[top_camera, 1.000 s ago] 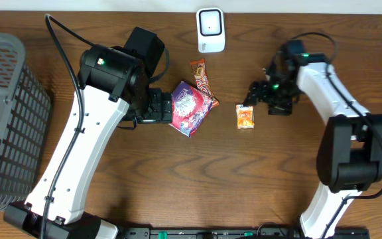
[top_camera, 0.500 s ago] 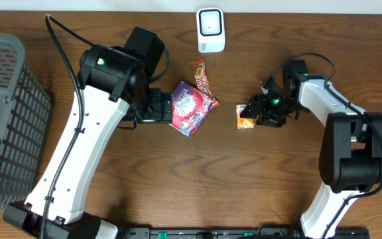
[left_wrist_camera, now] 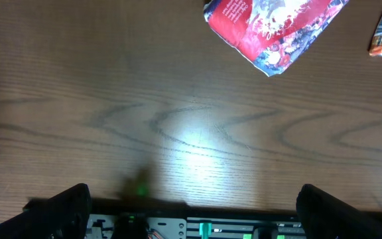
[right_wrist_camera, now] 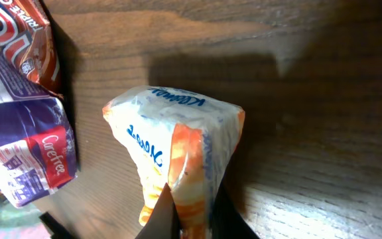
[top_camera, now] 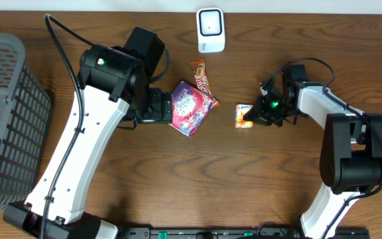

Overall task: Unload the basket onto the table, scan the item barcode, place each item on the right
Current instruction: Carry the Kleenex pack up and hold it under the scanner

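Brown wood-grain tabletop (top_camera: 244,189) under two arms, overhead view. Small orange-and-white soft tissue packet (top_camera: 244,116) lying right of centre, pinched at its near end by right pincer (top_camera: 256,114), clamped narrow. Spread wide and empty, left pincer (top_camera: 163,106) beside purple-and-red foil snack bag (top_camera: 191,108). Grasp apparently made; carrying to white box-shaped scanner (top_camera: 211,30) and scanning not yet done.

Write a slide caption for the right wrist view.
Right gripper shut on a small orange-and-white plastic tissue pack, a purple foil snack bag beside it on the brown wooden table.
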Robot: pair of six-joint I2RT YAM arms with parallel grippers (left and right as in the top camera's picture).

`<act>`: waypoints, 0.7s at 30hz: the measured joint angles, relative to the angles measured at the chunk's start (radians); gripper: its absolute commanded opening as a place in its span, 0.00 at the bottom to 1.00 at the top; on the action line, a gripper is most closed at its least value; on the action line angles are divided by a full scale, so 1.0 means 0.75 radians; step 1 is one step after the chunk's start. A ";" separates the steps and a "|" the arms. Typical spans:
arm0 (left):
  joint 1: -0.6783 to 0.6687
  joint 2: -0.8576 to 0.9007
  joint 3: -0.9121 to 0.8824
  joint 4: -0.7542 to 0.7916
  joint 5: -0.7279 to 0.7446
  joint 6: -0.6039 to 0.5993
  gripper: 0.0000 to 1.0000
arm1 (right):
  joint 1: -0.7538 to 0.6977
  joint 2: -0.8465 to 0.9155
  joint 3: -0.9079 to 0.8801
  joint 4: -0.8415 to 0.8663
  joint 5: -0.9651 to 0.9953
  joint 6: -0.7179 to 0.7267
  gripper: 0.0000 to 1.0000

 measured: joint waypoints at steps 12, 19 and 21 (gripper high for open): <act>0.000 0.000 0.000 0.001 0.000 0.000 0.98 | 0.092 0.012 0.458 -0.365 0.249 0.029 0.01; 0.000 0.000 0.000 0.000 0.001 0.000 0.98 | 0.305 0.008 0.842 -0.067 0.890 0.036 0.01; 0.000 0.000 0.000 0.000 0.001 0.000 0.98 | 0.379 0.008 0.850 0.086 1.056 0.034 0.01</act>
